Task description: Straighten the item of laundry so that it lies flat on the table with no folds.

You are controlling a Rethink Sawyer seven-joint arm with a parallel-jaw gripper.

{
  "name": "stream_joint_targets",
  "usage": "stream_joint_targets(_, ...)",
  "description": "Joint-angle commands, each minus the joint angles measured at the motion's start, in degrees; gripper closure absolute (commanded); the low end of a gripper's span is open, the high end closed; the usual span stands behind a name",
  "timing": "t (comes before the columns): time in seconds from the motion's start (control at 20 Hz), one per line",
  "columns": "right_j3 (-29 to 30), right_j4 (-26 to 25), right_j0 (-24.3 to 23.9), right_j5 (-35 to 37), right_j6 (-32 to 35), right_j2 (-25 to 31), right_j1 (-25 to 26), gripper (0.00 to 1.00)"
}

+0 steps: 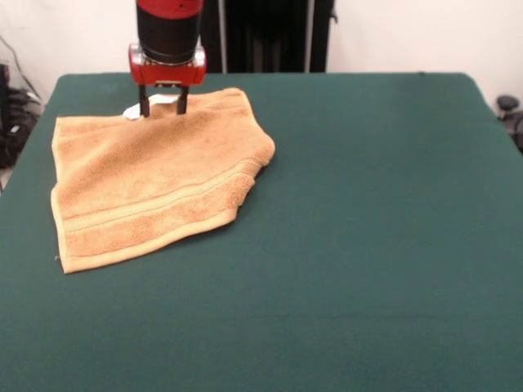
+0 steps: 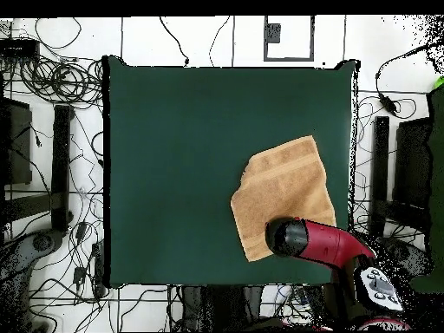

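A tan-orange terry hand towel (image 1: pixel 155 175) is seen spread on the dark green cloth-covered table (image 1: pixel 368 245), toward its front-view left and far side. It is roughly square, set askew, with woven bands running along the near edge and the right corner tucked under. The gripper (image 1: pixel 163 106) is lowered onto the far edge; its fingers (image 1: pixel 145 102) are parted almost fully, touching the cloth beside a white tag (image 1: pixel 135 111).
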Motion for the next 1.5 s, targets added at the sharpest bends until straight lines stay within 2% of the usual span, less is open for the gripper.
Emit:
stream_joint_targets(0.05,-3.9,3.1,1.1,5.9,5.9,6.9,1.2,0.0)
stream_joint_targets(1.1,-3.2,3.4,0.8,5.3,7.1,6.9,1.2,0.0)
stream_joint_targets(1.3,-0.6,3.9,0.8,5.5,7.9,6.7,-0.8,0.0)
stream_joint_targets(1.5,2.8,4.8,0.7,7.4,8.2,6.6,-4.9,0.0)
